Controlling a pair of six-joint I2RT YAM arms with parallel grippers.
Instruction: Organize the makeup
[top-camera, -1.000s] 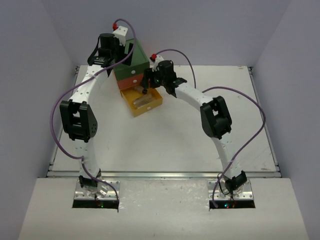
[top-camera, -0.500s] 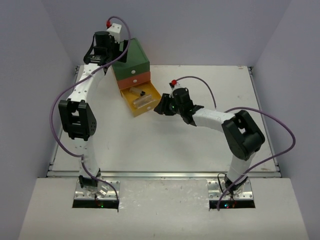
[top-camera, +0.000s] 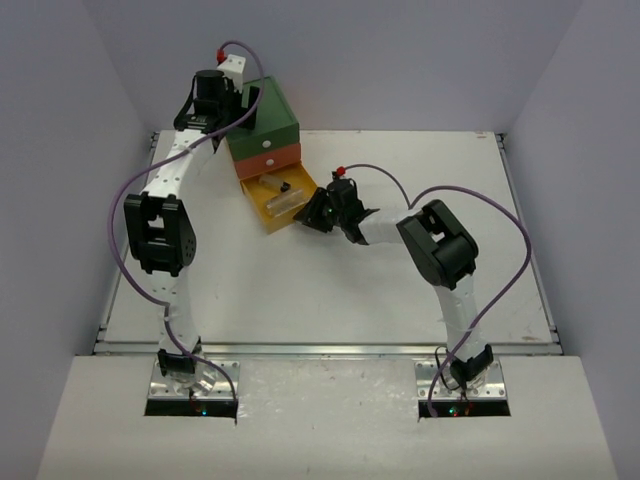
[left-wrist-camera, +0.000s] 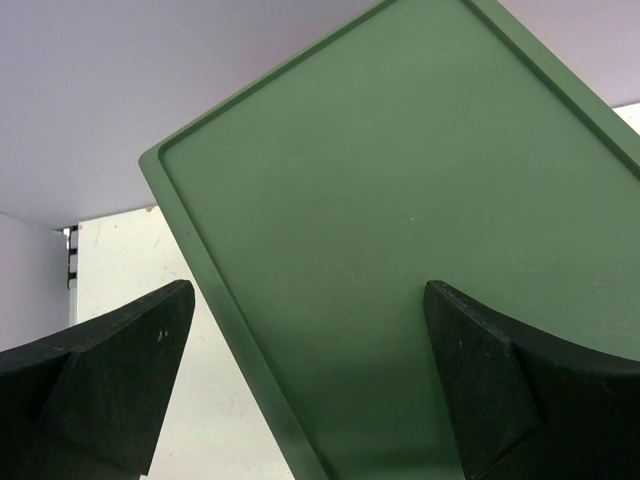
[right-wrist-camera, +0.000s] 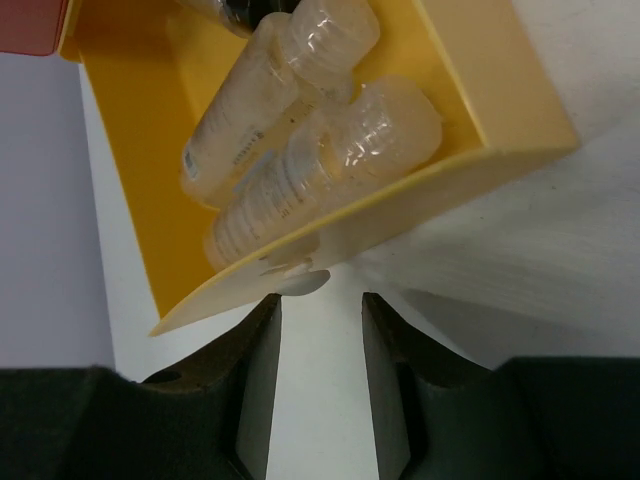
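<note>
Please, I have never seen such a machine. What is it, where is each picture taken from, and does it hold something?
These are two robot arms bolted to a white table. The wide picture looks down from above; the others come from wrist cameras. The left claw hangs wide open over the green-topped drawer chest. The right claw, jaws narrowly apart, faces the white knob of the open yellow drawer, where clear bottles lie. Neither holds anything.

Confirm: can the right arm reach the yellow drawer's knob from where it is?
Likely yes. The right gripper sits right at the front of the yellow drawer, the white knob just ahead of its parted fingers, with nothing between them.
</note>
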